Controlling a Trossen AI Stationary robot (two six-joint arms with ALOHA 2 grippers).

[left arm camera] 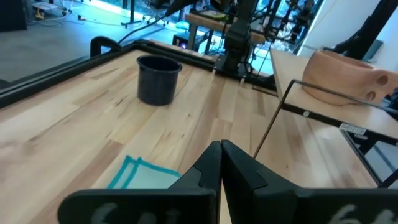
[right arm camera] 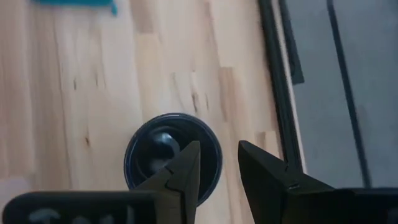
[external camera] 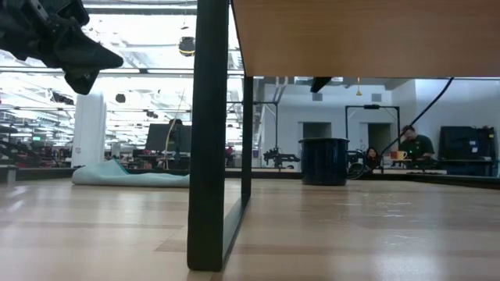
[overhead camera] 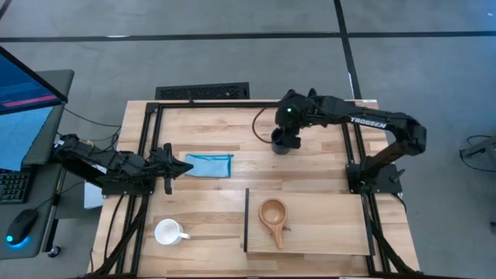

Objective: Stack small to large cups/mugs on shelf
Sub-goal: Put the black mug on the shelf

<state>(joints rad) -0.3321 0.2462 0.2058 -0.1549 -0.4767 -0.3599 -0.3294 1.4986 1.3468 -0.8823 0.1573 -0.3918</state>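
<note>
The glossy black mug [overhead camera: 280,146] stands upright on the planked table at mid-far and also shows in the low view [external camera: 324,161]. My right gripper [right arm camera: 219,167] hangs open above it, one finger over its hollow and one outside its wall; the low view shows a clear gap between them. The tan wooden cup [overhead camera: 273,213] rests on its base on the shelf [overhead camera: 325,232], handle toward the near edge. The white mug [overhead camera: 169,231] stands on the table near the left front. My left gripper [left arm camera: 221,163] is shut and raised beside the blue cloth [overhead camera: 209,165].
The shelf is raised on a dark frame; its leg [external camera: 211,133] stands in the table's middle. Black rails [overhead camera: 353,147] run along the table's sides. Bare planks lie between the black mug and the shelf. People sit in the room beyond [external camera: 414,144].
</note>
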